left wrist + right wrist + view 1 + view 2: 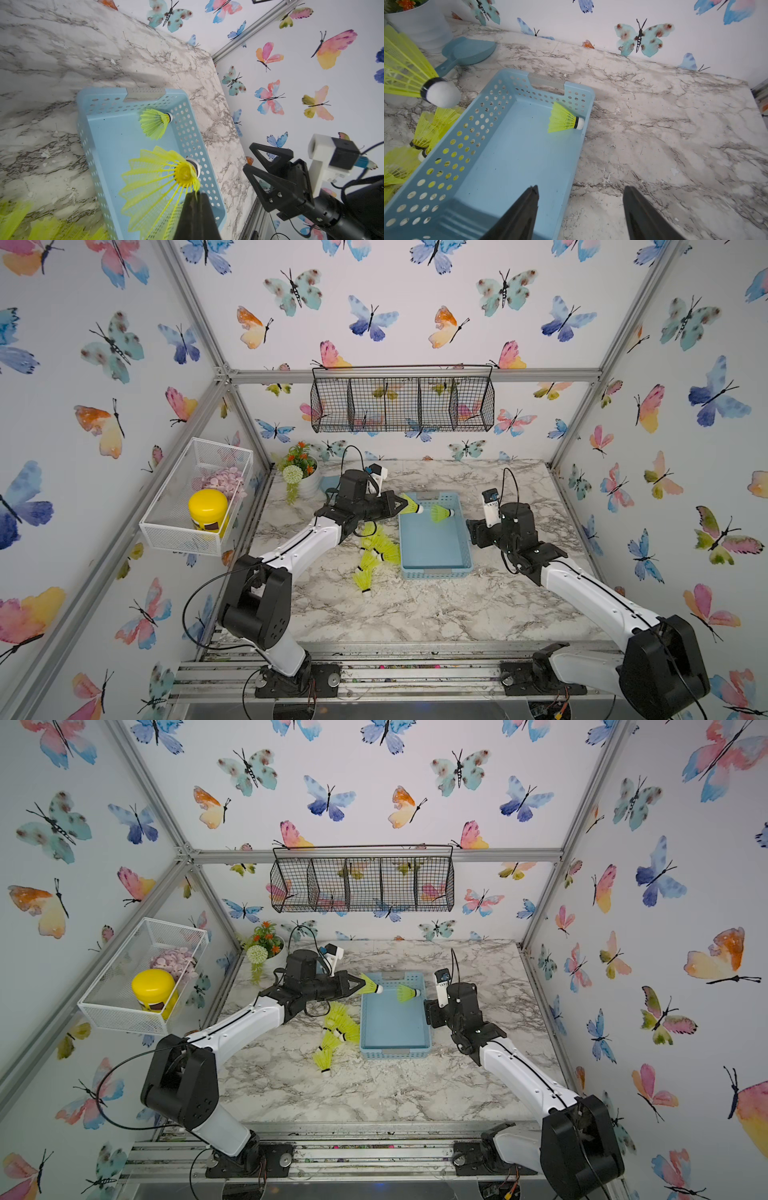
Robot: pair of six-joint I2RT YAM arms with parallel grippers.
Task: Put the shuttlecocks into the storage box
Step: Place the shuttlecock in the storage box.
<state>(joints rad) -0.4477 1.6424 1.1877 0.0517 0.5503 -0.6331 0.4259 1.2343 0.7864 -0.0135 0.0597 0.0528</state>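
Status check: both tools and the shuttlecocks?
Left tool shut on a shuttlecock, raised near the storage box's far end. Right tool open, empty, beside the box. One shuttlecock lying inside; pile waiting on the table. Nothing blocking.

Mid-frame in a top view, the left end effector [405, 502] pinches a shuttlecock [412, 504]; the right end effector [471, 533], centre-right, gapes apart.

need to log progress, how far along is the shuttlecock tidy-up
Done: one shuttlecock lies inside the blue storage box. In hand: the left hand holds a second shuttlecock over the box's far end; the right hand is open and empty. Left: the pile of shuttlecocks on the marble table beside the box.
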